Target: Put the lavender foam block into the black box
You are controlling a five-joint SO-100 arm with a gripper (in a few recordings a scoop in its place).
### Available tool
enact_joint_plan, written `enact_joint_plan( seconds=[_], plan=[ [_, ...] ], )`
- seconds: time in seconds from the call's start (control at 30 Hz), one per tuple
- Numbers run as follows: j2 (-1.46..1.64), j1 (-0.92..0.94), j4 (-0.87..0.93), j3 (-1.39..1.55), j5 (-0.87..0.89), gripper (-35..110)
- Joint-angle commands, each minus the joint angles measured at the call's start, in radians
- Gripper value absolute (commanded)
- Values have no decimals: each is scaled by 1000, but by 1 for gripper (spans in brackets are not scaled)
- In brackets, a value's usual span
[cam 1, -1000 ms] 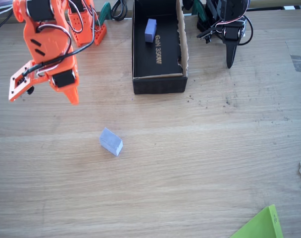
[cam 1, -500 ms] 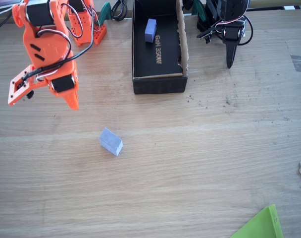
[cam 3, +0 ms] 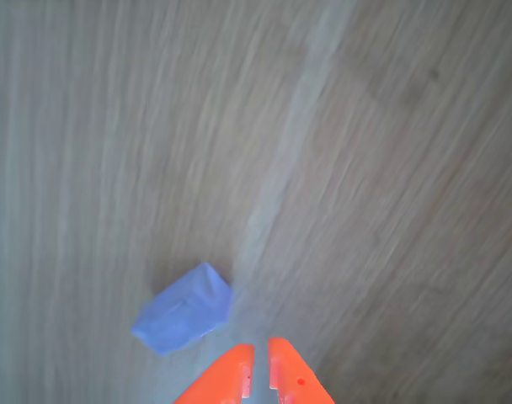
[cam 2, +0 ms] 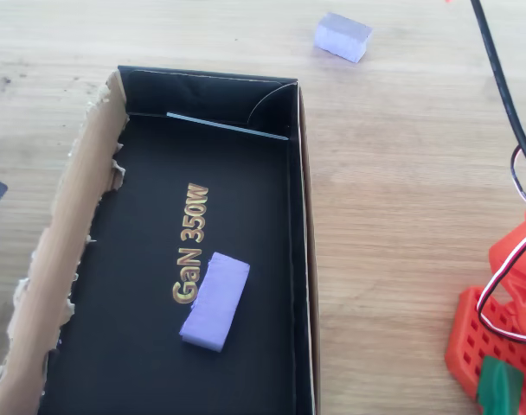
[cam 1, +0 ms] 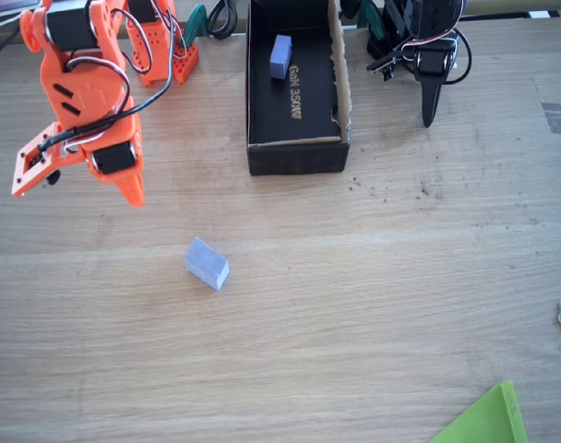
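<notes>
While the lavender foam block (cam 1: 207, 264) lies alone on the bare wooden surface (cam 1: 373, 305), it shows as a small, plain, brick-shaped piece of pale lavender-blue foam, turned at a slant to the wood grain. In the fixed view the block (cam 3: 183, 309) is blurred but sits just up and left of the orange claw (cam 3: 257, 370), apart from it and not between the fingers. Those two fingertips stand nearly pressed together, with only a thin slit between them, and they pinch nothing. In the overhead view the claw (cam 1: 128, 189) hangs up and to the left of the block, well clear of it.

Up and to the right of the block in the overhead view stands the black box (cam 1: 262, 152), a long open tray with low walls, a raw brown torn edge along one side and gold "GaN 350W" lettering on its floor. In the wrist view the box (cam 2: 299, 259) holds a second, slightly deeper periwinkle block (cam 2: 215, 300) lying flat beside the lettering, while the lavender block (cam 2: 342, 36) rests outside it on the wood, beyond the box's far corner.
</notes>
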Motion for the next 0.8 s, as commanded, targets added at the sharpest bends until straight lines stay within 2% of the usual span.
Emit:
enact_joint_plan(
  seconds=[0.0, 0.1, 0.33, 0.77],
  plan=[
    [23, -43, 20, -43, 17, 0],
    [15, -114, 95, -40, 63, 0],
    [25, -252, 84, -25, 129, 0],
    [-2, -245, -135, -46, -46, 0]
  ],
)
